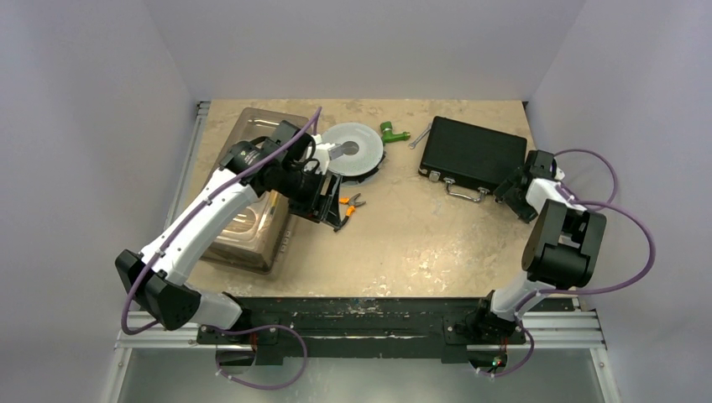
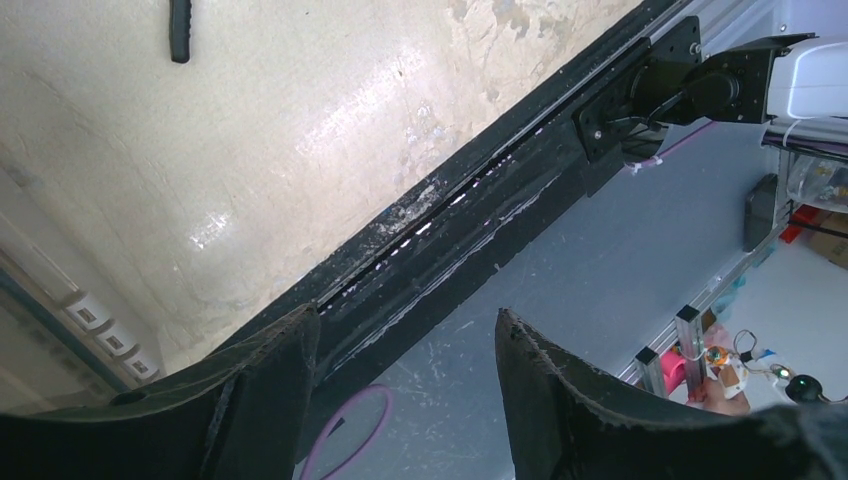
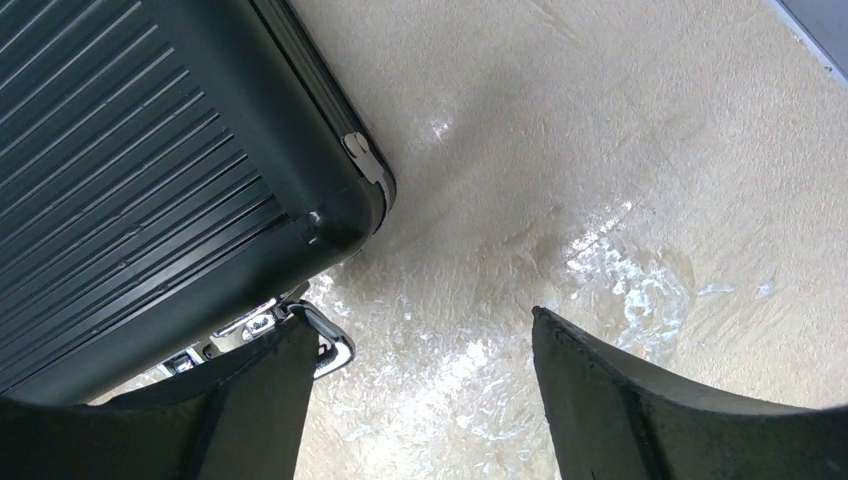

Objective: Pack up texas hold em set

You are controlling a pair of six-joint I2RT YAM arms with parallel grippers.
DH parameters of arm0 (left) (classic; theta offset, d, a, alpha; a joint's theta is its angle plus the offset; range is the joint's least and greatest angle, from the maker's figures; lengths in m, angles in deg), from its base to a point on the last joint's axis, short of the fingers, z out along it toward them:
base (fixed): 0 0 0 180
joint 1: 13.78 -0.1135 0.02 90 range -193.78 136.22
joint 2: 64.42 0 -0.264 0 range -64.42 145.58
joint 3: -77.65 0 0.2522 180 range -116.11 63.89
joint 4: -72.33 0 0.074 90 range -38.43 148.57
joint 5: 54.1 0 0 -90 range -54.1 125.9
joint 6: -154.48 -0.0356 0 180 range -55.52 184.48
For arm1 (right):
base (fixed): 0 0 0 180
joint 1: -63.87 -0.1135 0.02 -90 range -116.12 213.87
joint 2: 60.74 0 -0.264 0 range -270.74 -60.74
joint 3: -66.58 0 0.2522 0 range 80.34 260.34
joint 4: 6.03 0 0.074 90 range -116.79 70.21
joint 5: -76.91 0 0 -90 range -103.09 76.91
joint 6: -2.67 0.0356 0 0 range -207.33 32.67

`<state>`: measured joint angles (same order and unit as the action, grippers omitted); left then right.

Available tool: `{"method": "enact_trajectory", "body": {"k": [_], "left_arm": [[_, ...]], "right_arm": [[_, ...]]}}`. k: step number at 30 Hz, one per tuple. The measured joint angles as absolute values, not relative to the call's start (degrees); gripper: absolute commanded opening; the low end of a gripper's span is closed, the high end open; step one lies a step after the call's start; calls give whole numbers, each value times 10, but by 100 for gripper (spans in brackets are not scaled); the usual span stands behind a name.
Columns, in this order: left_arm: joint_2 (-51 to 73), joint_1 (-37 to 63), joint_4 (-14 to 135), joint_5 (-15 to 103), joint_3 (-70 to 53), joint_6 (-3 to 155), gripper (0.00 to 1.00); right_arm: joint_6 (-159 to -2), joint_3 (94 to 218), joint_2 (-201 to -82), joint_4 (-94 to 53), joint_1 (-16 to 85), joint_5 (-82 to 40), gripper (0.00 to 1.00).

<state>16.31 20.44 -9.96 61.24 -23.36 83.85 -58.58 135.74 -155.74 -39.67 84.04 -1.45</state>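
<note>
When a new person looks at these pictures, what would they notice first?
The closed black briefcase at the far right of the table draws the eye first, with the right gripper open beside its corner. On the left stand a clear plastic bin and a round grey spool.

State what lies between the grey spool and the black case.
In the top view, a green fitting and a silver tool lie between the spool and the case.
</note>
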Motion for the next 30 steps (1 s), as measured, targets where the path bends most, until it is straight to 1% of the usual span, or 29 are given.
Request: {"method": "enact_trajectory", "body": {"k": [1, 2, 3, 4, 5, 7, 8, 9, 12, 13, 15, 19, 20, 23, 24, 30], "left_arm": [[162, 204, -100, 612, -234, 838, 63], [162, 204, -101, 613, -234, 838, 63], [162, 204, -102, 612, -234, 837, 63], [162, 204, -103, 612, -234, 835, 63], [163, 204, -104, 613, -234, 833, 63], [163, 204, -106, 613, -236, 830, 63], [163, 204, -106, 614, -236, 828, 63], [163, 204, -106, 615, -236, 827, 63], [163, 204, -106, 621, -236, 823, 63], [163, 204, -106, 623, -236, 822, 63], [162, 204, -105, 628, -236, 819, 63], [156, 205, -99, 636, -223, 814, 63], [150, 205, -98, 637, -215, 813, 63], [142, 205, -98, 636, -208, 807, 63], [140, 205, -99, 636, -206, 805, 63], [120, 205, -88, 638, -181, 798, 63]], "right_arm": [[-584, 1360, -1560, -400, 840, -14, 73], [-584, 1365, -1562, -406, 840, -14, 68], [-583, 1368, -1564, -411, 840, -14, 55], [-580, 1371, -1567, -416, 840, -15, 44], [-579, 1374, -1568, -418, 840, -16, 42], [-565, 1381, -1573, -415, 829, -21, 43], [-564, 1378, -1569, -410, 824, -14, 46], [-566, 1368, -1562, -400, 820, -8, 49], [-568, 1324, -1519, -360, 820, -6, 70], [-571, 1309, -1497, -354, 823, -5, 74], [-577, 1296, -1450, -359, 831, -6, 76], [-589, 1295, -1399, -413, 839, -6, 75], [-591, 1295, -1394, -430, 839, -8, 71], [-598, 1295, -1391, -454, 839, -26, 51], [-599, 1295, -1391, -459, 839, -35, 47], [-579, 1329, -1416, -483, 841, -103, 47]]}}
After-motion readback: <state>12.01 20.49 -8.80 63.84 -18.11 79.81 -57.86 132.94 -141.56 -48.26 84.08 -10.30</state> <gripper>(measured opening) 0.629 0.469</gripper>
